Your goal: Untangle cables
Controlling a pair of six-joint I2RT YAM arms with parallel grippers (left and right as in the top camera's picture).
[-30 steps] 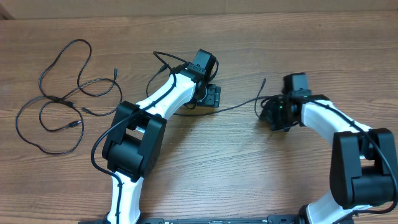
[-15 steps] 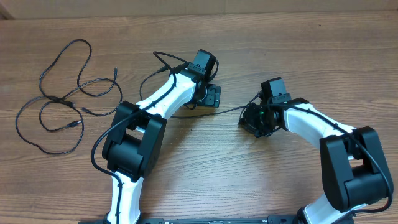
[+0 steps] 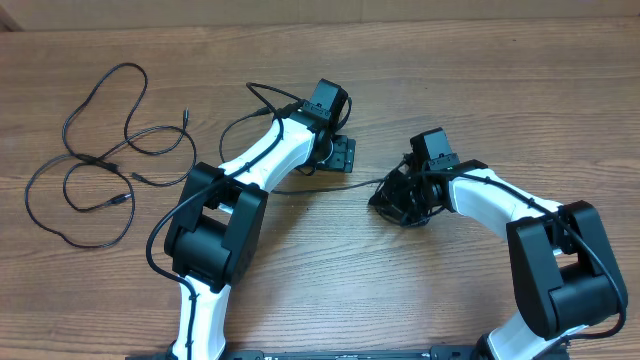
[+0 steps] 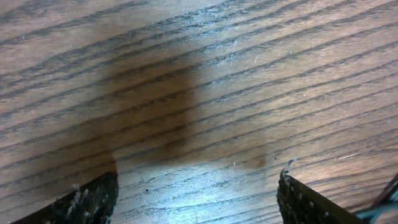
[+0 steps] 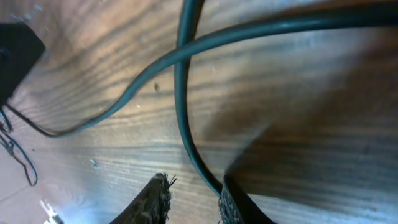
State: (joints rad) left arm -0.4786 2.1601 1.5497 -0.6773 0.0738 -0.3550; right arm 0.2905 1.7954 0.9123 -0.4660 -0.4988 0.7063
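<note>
The brown wooden worktop (image 3: 500,80) has black cables on it. The loose cables (image 3: 95,160) lie in big curly loops far out at the 9 o'clock side. They are close to the left robot arm.

One long cable (image 3: 345,183) lies near the middle of the worktop. It runs across from under the left arm, toward 3 o'clock, to the right hand.

The left hand (image 3: 340,155) is near the middle, a little toward 12 o'clock. It points down at the wood. In its own camera, the left hand (image 4: 196,199) has its two fingers very wide apart. Only bare wood and a shadow show between them, so it holds nothing.

The right hand (image 3: 395,200) is at about 4 o'clock from the left hand and near it. It sits low, right at the end of the long cable. In its own camera, the long cable (image 5: 180,93) crosses over itself near 12 o'clock. It then runs down toward 6 o'clock, right beside one finger. The right hand (image 5: 193,202) has its fingers a little apart, with bare wood showing between them. The cable is not squeezed.
</note>
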